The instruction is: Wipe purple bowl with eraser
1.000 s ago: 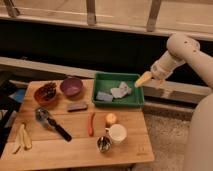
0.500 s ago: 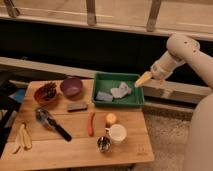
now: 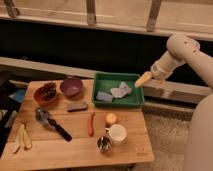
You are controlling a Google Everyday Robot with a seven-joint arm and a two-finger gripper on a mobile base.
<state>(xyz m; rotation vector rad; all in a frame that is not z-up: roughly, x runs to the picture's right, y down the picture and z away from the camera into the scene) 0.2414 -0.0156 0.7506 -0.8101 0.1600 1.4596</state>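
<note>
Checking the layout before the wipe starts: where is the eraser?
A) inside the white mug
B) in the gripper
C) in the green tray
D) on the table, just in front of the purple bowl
D: the eraser lies flat on the table in front of the purple bowl, while the gripper hangs empty, jaws open, by the green tray, at its far right corner.

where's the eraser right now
In the camera view the eraser lies on the left half of the table, just in front of the purple bowl; the gripper hovers far off, by the right edge of the green tray.
</note>
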